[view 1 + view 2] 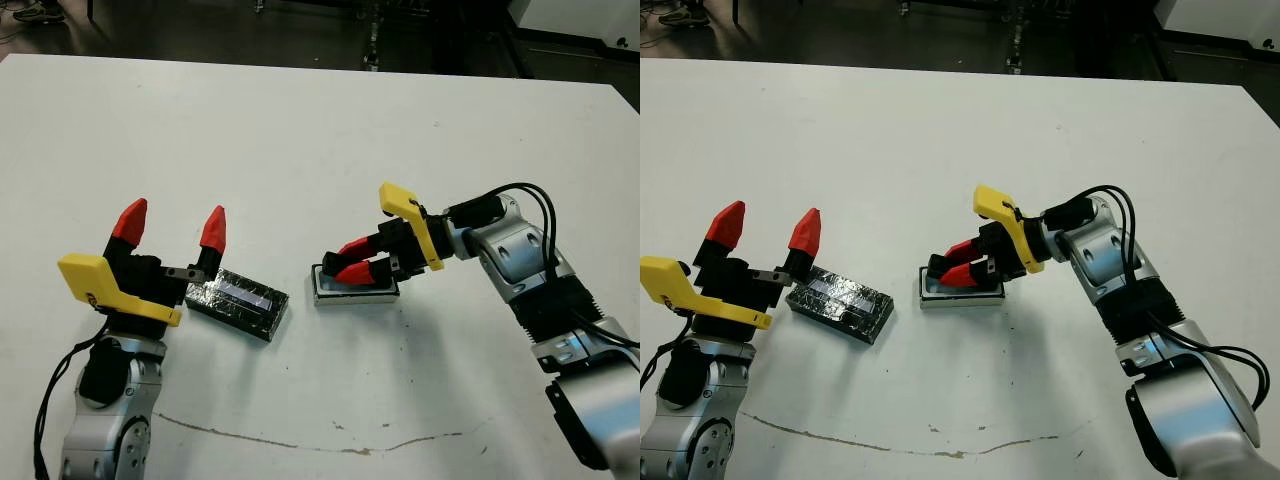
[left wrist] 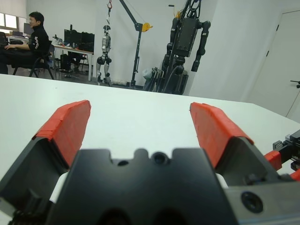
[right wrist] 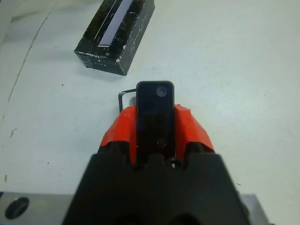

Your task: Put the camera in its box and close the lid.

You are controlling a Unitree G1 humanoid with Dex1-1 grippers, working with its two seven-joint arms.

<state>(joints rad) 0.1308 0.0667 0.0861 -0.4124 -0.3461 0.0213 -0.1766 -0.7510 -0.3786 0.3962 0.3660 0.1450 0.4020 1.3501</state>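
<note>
The small flat black oblong camera with rounded ends [image 3: 155,117] sits clamped between the two red fingers of the right gripper [image 1: 352,262], its far end poking out past the fingertips, and it is held low over the small shallow rectangular box with a pale interior and dark rim [image 1: 353,290], which lies near the table's middle; whether the camera already touches the box floor cannot be told, since the fingers cover most of the tray; the right arm reaches in from about four o'clock, its yellow bracket raised above the wrist; at nine o'clock from the box, just beside it yet apart, lies the glossy black crinkly rectangular lid with a pale silvery stripe along its top [image 1: 238,301], turned at a slant on the table; at nine o'clock from the lid, the left gripper [image 1: 171,225] stands with its red-tipped fingers pointing up and spread wide, holding nothing, its black body close against the lid's near end; all of this rests on the white table [image 1: 300,130], which bears a thin dark scratch line toward six o'clock; beyond the table, in the left wrist view, a person [image 2: 29,40] sits at a desk.
</note>
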